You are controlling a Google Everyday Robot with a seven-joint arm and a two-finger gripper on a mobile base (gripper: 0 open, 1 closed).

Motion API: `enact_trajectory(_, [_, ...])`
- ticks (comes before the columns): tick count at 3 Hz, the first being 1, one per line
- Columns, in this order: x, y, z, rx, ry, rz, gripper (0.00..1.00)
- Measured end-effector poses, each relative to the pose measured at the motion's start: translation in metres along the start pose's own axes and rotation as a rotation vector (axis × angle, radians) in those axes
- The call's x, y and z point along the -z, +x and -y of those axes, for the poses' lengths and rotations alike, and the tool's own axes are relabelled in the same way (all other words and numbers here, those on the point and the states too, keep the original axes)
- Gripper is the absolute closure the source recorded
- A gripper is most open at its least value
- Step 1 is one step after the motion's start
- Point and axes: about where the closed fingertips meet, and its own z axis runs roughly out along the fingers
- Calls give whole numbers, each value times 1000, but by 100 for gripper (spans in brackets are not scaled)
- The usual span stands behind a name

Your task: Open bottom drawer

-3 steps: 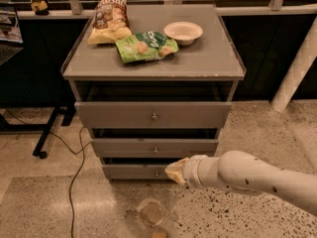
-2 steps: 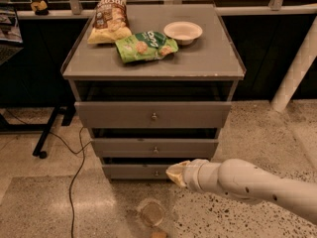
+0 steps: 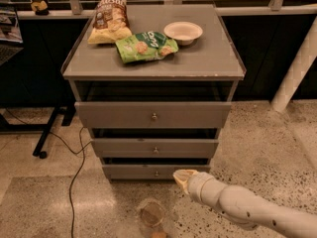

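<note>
Three-drawer cabinet (image 3: pixel 99 114): grey, standing on a speckled floor; each front has one small round knob.
Worktop (image 3: pixel 203 58): the cabinet's flat top; it carries two snack bags and a bowl.
Arm (image 3: pixel 247 209): pale and thick, coming in low from the lower right towards the cabinet's foot.
Bottom drawer (image 3: pixel 129 172): lowest and slimmest front, right at floor level. No tray shows behind it, so it reads as closed.
Progress: approach looks all but finished. The grasp on the knob and the whole pull outward are left to do.
Snack bags: brown-and-yellow bag (image 3: pixel 110 21) at the back left, green bag (image 3: pixel 146 46) just in front of it.
Bowl (image 3: pixel 183 32): white, empty, near the back right of the bags.
Hand (image 3: pixel 184 176): yellowish tip at the arm's end, just right of the bottom drawer's knob and level with it. Holds nothing that I can see. Contact with the drawer front is unclear, and I cannot tell if it is apart or together.
Knob (image 3: pixel 156 173): centre of the bottom front, uncovered, not yet gripped.
</note>
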Motion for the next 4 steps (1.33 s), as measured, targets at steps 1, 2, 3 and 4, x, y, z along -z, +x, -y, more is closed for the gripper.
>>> enact_trajectory(1, [-27, 33, 21, -79, 19, 14, 100])
enact_trajectory(2, [-55, 56, 40, -125, 14, -3, 100])
enact_trajectory(3, [-78, 72, 56, -155, 10, -13, 100])
enact_trajectory(4, [-100, 85, 70, -172, -4, -22, 100])
